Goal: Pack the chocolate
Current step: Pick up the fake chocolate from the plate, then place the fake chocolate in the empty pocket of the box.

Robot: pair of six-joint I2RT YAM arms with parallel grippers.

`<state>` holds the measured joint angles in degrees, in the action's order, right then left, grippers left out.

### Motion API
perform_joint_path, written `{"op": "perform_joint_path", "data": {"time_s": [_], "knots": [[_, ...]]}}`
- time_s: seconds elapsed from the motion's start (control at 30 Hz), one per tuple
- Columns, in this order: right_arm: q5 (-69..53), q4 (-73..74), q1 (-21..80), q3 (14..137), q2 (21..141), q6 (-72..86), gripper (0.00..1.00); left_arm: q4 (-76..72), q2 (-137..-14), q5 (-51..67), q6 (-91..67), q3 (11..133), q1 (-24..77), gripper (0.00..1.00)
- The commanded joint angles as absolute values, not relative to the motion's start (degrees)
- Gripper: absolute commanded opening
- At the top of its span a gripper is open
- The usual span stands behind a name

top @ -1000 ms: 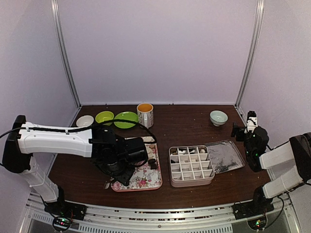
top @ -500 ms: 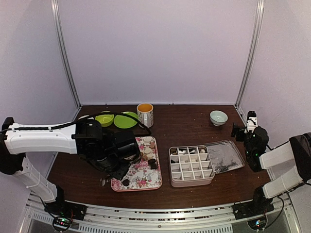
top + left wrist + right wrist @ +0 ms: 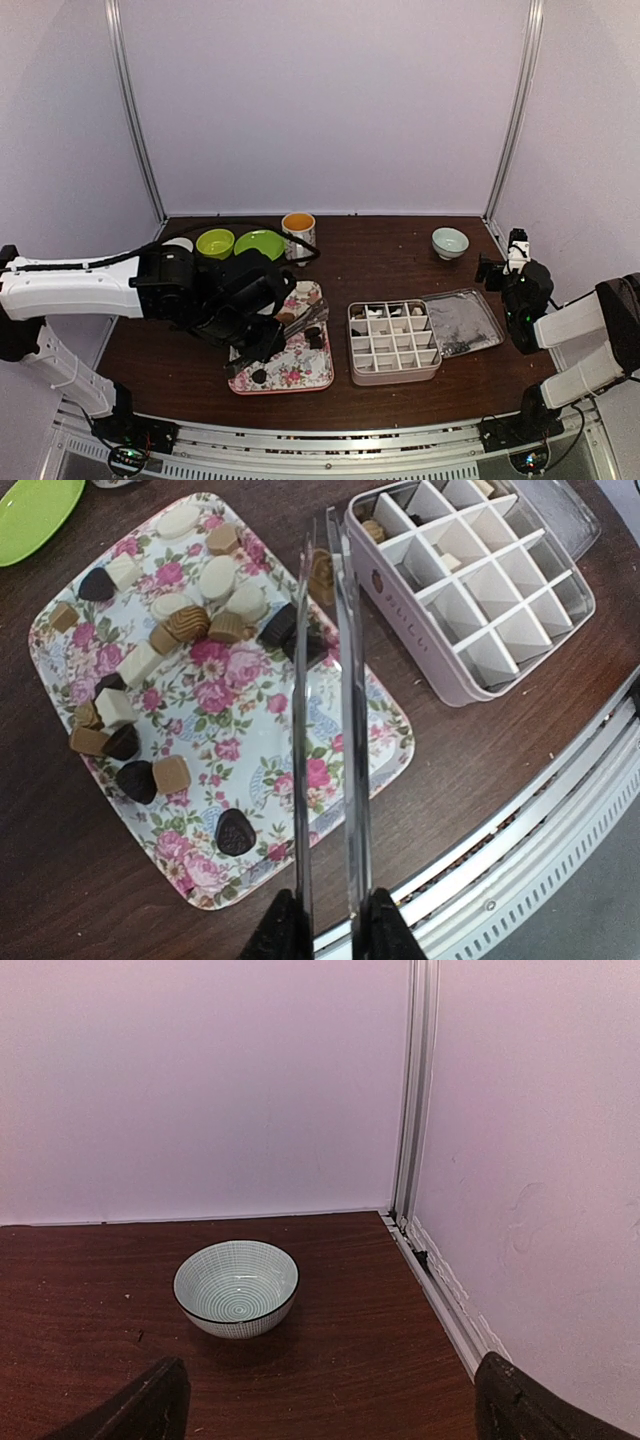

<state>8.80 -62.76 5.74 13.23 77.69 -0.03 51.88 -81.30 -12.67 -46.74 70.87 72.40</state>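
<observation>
1. At the near edge, 6 o'clock in the wrist view: the left gripper (image 3: 325, 927) clamps only the handle end of the tongs (image 3: 352, 740). Risk: long lever, short hold. Any bump at the tips could twist the tongs in the jaws and throw off the aim.
2. Mid-span: the blades run over the tray (image 3: 250, 740), where most chocolates (image 3: 185, 620) lie loose, bunched toward 10–11 o'clock. Risk: a low sweep would knock pieces off the rim.
3. At the tips, 12 o'clock: a tan piece (image 3: 322, 575) looks pinched between the blades, above the tray edge and just beside the box (image 3: 420, 650). Risk: smooth metal on a small rounded candy. A slight easing or a jerk would drop it on the table or in the gap between tray and box.
4. Box, 1 o'clock of the tray: narrow cells, a few far ones filled. Risk: a release off-centre leaves the piece on a divider or in a taken cell.
5. Left hand: jaws squeezed narrow on the tongs, touching nothing else.
6. Right gripper (image 3: 325, 1405): fingers spread wide, holding nothing, well off the table, facing the bowl (image 3: 236, 1286) at 12 o'clock. No part in the work.
</observation>
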Motion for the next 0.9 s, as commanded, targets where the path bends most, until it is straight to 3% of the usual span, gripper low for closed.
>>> {"op": "perform_joint_path", "data": {"time_s": [0.0,0.87], "knots": [[9.04,-62.75,5.49,14.01,77.83,0.0,1.0,39.95,-82.55,-10.79,-43.35,70.2,72.68,0.21],[8.93,-62.75,5.45,14.03,77.79,0.0,1.0,22.36,-106.89,-3.52,-34.48,86.15,72.77,0.21]]}}
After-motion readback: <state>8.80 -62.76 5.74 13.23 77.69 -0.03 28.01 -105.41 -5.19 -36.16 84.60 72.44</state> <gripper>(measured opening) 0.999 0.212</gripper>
